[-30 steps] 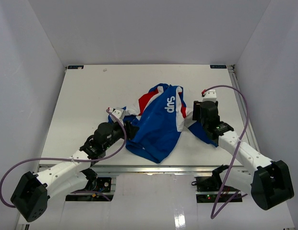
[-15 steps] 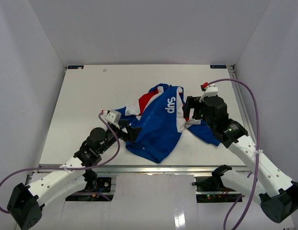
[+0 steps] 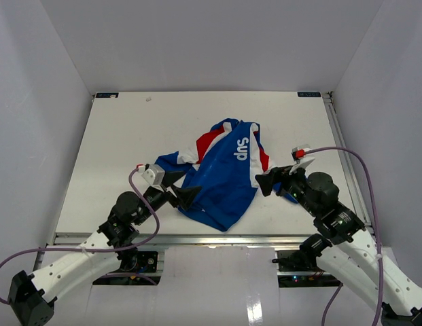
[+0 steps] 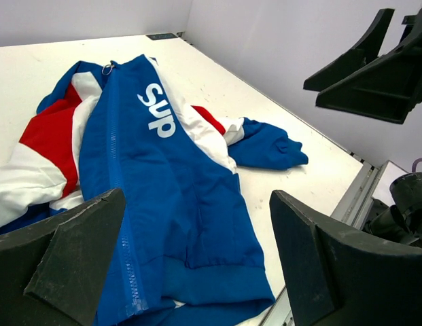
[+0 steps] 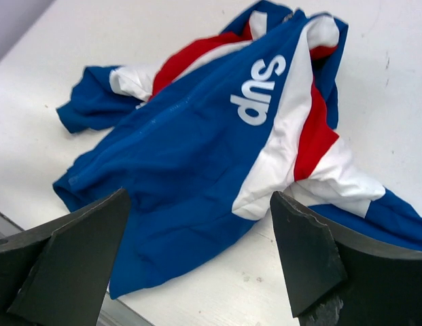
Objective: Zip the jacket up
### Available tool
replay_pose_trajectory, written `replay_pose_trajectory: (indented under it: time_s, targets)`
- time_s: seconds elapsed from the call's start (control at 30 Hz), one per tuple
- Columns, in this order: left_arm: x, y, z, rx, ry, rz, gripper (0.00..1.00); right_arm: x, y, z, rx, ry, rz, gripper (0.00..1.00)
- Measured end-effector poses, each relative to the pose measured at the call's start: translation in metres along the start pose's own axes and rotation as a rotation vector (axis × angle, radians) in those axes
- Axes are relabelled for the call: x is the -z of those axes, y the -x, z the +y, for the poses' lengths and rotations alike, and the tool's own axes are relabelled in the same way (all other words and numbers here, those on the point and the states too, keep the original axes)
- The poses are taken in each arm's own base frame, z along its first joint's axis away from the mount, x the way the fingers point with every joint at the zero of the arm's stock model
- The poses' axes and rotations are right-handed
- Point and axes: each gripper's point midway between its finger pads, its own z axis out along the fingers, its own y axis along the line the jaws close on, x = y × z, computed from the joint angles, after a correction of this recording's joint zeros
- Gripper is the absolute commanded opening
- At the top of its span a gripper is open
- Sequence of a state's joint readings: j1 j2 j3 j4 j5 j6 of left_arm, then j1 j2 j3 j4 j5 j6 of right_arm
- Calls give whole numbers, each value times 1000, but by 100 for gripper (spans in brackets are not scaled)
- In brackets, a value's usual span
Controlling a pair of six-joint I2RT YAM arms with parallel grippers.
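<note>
My left pincer (image 3: 180,189) hangs wide open and empty, just beside the near-left edge of the jacket (image 3: 224,170). My right pincer (image 3: 270,180) is spread open too, gripping nothing, close by the jacket's right side. The jacket lies crumpled in the middle of the worktop (image 3: 122,129), its blue panel with white lettering facing up and red and white panels bunched around it. The zipper (image 4: 119,176) runs along that blue panel.
</note>
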State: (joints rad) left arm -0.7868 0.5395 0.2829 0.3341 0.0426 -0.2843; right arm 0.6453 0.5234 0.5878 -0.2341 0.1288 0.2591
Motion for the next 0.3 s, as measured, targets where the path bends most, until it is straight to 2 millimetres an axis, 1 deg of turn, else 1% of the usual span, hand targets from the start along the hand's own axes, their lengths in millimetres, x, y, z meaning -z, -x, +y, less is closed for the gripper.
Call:
replay_pose_trajectory:
  time_s: [0.2,0.3]
  targets:
    - [0,0,-3,-8,-13,0,98,16,23,5,-7,32,-116,90]
    - [0,0,-3,-10,-18,1,98,18,25,6,-8,36,-129,90]
